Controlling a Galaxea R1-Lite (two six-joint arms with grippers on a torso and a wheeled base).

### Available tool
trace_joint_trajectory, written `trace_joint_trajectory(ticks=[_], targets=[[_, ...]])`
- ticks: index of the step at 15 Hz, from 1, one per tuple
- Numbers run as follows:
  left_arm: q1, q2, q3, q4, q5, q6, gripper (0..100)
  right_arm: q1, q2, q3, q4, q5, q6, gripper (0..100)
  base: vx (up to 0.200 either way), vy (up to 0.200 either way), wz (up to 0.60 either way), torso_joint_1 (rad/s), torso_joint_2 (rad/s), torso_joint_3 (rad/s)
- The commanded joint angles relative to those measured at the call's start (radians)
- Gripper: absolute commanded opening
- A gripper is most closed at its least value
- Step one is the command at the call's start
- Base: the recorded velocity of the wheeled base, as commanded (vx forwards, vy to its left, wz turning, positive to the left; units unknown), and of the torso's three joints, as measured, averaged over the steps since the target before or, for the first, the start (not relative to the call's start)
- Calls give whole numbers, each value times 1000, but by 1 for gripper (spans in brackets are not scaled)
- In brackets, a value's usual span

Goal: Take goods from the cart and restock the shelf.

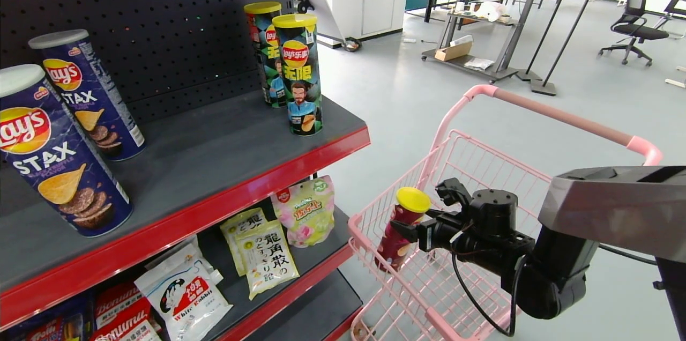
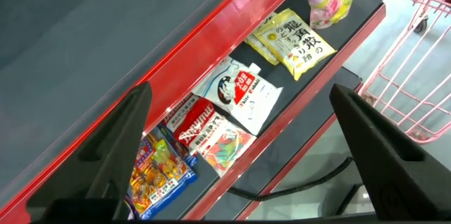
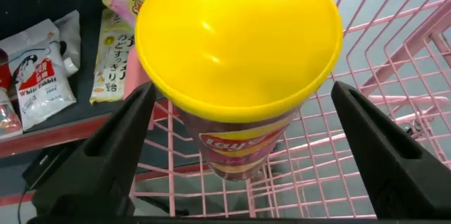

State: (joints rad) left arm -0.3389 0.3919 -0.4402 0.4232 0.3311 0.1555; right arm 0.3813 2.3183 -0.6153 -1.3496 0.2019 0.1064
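Shelf (image 1: 203, 153): the top board has an open gap mid-board, which looks like the drop spot. Cart (image 1: 563, 118) sits just right of it, with the red can (image 1: 396, 244) standing inside at the near-left corner and leaning a bit.

Right gripper (image 1: 422, 212) is down in the cart with its jaws wide, one finger on each side of the can just under the yellow lid. No contact yet that I can see. Left gripper (image 2: 239, 94) is also wide and holds nothing. It hangs over the shelf's red front edge.

Step in hand, as I read it, is grasping the can:
- match the wrist to the can's lean, then centre before closing
- clamp on the body, not the lid lip
- lift straight up past the cart rim before swinging over
- set it down upright in the gap, clear of its neighbours

Counts:
- red cans in cart: 1
- blue cans (image 1: 59, 158) on top board: 2
- green cans (image 1: 303, 78) on top board: 2
- lower board: yellow bags (image 1: 268, 263) 2, pink-green bag (image 1: 308, 212) 1, white bags 2
- red packs further along the lower board, count unclear
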Motion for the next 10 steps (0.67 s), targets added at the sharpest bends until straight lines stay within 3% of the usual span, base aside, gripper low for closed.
trace_joint_trajectory(ticks=[1, 8, 9, 10], targets=[[0, 2, 0, 0, 0, -1, 100, 1, 21, -17, 0, 1, 1, 100, 0, 0, 0, 0, 0, 0], [0, 4, 1, 0, 0, -1, 100, 2, 49, -60, 4, 1, 1, 100, 0, 0, 0, 0, 0, 0], [0, 15, 0, 0, 0, 1, 100, 4, 59, -73, 4, 1, 1, 0, 0, 0, 0, 0, 0, 0], [0, 15, -2, 0, 0, -1, 100, 7, 62, -78, 4, 1, 1, 0, 0, 0, 0, 0, 0, 0]])
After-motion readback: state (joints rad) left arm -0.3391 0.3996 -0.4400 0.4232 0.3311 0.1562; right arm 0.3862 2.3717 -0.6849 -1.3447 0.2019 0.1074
